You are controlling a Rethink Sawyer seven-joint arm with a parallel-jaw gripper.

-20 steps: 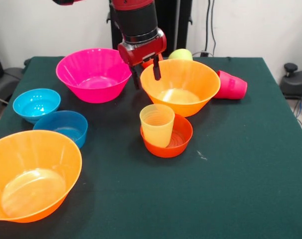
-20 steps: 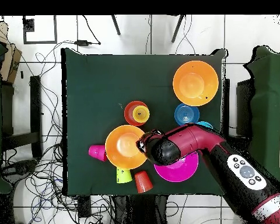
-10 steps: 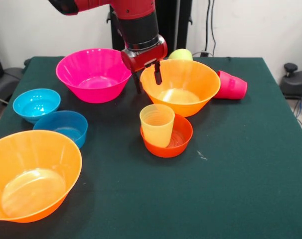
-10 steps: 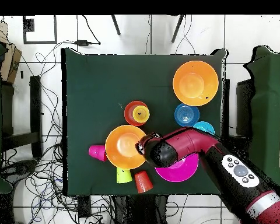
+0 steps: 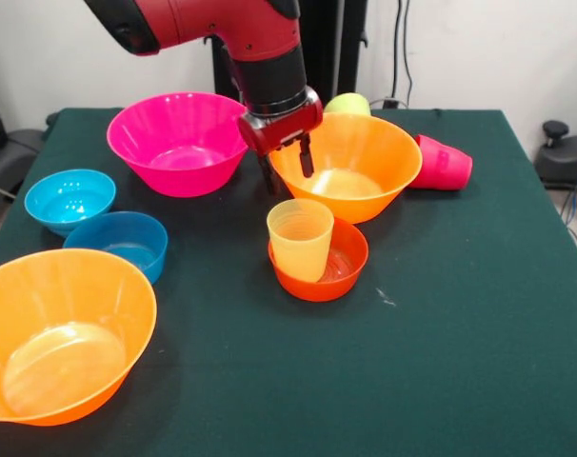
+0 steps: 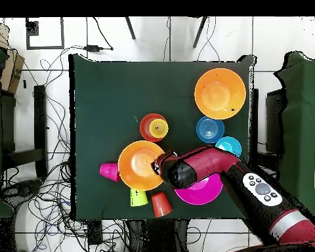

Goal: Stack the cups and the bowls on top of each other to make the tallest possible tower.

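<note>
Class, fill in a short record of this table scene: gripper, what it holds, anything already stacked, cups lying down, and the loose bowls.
gripper: open, at the rim of the orange bowl
held: nothing
stacked: yellow cup upright in the small red-orange bowl
lying down: pink cup, lime-green cup, red cup
loose bowls: pink bowl, two blue bowls, second orange bowl

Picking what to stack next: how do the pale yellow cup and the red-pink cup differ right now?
The pale yellow cup stands upright, mouth up; the red-pink cup lies on its side. The yellow one sits inside the small red-orange bowl; the red-pink one lies on the table beside the large orange bowl. Both are small tapered tumblers.
</note>
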